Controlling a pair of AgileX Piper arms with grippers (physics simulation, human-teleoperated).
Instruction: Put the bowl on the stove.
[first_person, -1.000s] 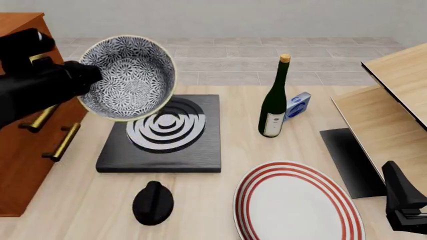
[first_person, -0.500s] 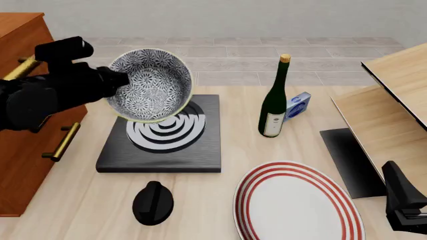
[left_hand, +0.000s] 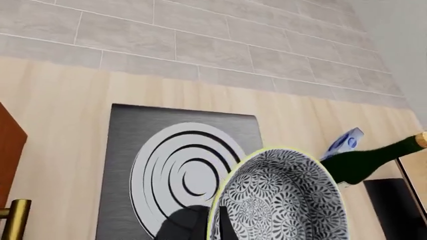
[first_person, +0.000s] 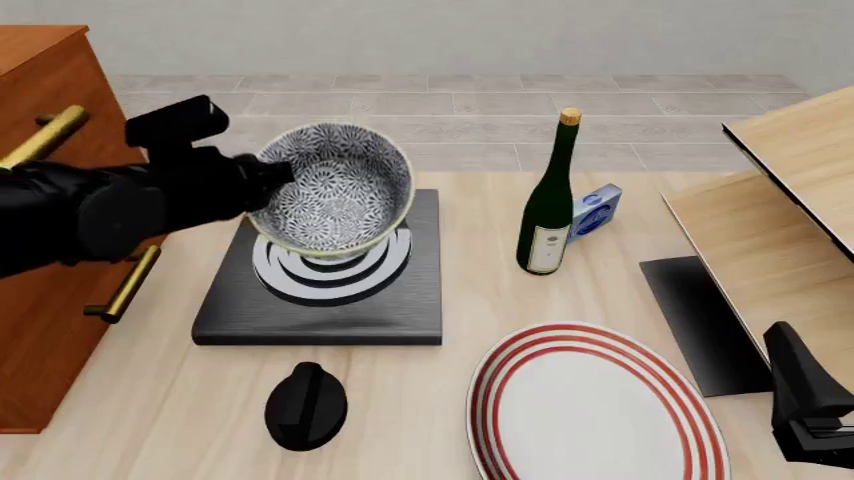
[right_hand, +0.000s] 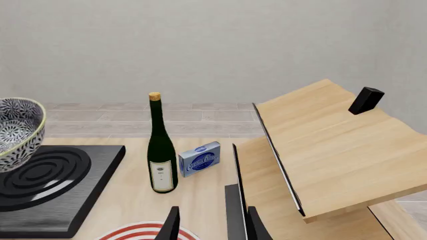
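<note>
The bowl (first_person: 336, 190), white with a dense black floral pattern, hangs tilted just over the stove (first_person: 227, 312), a black slab with a silver ring burner (first_person: 334, 265). My left gripper (first_person: 267, 175) is shut on the bowl's rim on its left side. In the left wrist view the bowl (left_hand: 280, 200) fills the lower right, with my left gripper (left_hand: 212, 227) astride its rim and the stove (left_hand: 123, 150) beneath. In the right wrist view the bowl (right_hand: 17, 130) sits low over the stove (right_hand: 67, 200). My right gripper (first_person: 807, 400) rests open at the table's near right corner, fingers (right_hand: 172, 224) apart.
A green wine bottle (first_person: 547, 200) and a small blue box (first_person: 597, 210) stand right of the stove. A red-striped plate (first_person: 594, 405) and a black knob (first_person: 306, 405) lie in front. A wooden cabinet (first_person: 40, 260) stands left, wooden shelves (first_person: 787, 200) and a black mat (first_person: 701, 320) right.
My left gripper has carried the bowl right and downward, from high at the left to low over the burner, and the bowl has tipped more upright. The right arm has stayed still.
</note>
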